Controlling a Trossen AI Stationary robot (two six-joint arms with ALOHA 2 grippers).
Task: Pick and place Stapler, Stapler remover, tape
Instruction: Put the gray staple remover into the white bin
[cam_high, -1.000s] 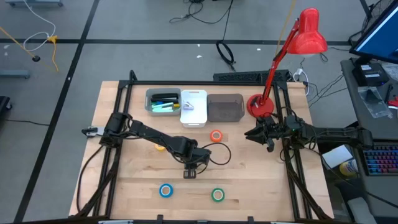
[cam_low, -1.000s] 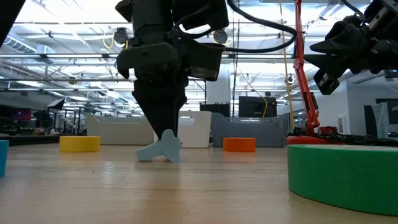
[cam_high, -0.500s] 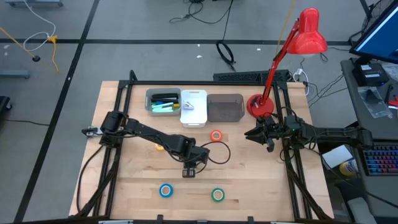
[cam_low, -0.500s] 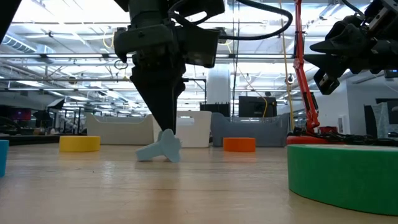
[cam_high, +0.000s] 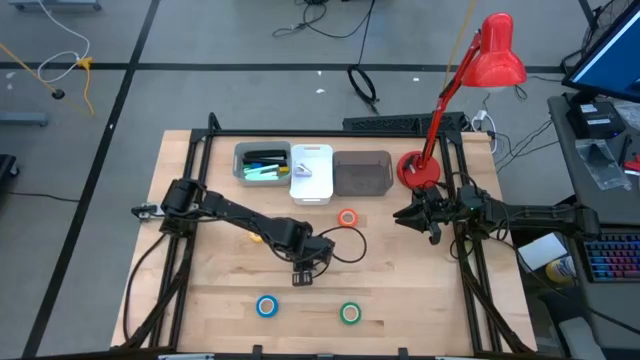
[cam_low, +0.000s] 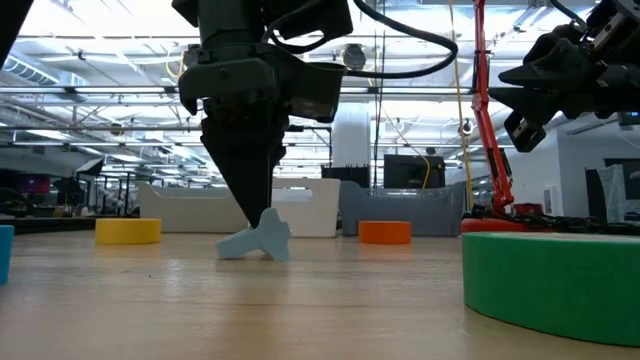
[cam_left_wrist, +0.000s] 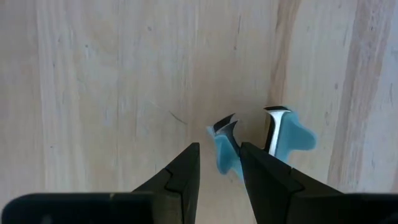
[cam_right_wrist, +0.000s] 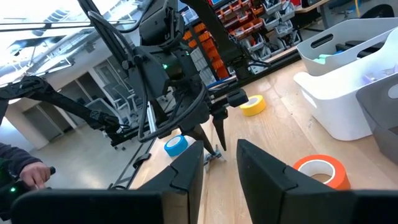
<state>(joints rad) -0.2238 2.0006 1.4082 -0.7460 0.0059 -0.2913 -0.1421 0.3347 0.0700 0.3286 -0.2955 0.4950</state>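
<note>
I count four ring-shaped tape rolls on the wooden table (cam_high: 400, 250): yellow (cam_low: 128, 231), orange (cam_high: 347, 218), blue (cam_high: 266, 306) and green (cam_high: 350, 313). The left end effector (cam_left_wrist: 217, 163) points down at mid-table, fingers slightly apart over the small pale-blue staple remover (cam_left_wrist: 261, 140) (one winged piece, propped at a tilt). Three bins, grey (cam_high: 262, 162), white (cam_high: 311, 173) and dark (cam_high: 361, 173), line the far edge beside a red desk lamp (cam_high: 470, 80); the right end effector (cam_high: 408, 215) hangs nearby, fingers apart, empty.
</note>
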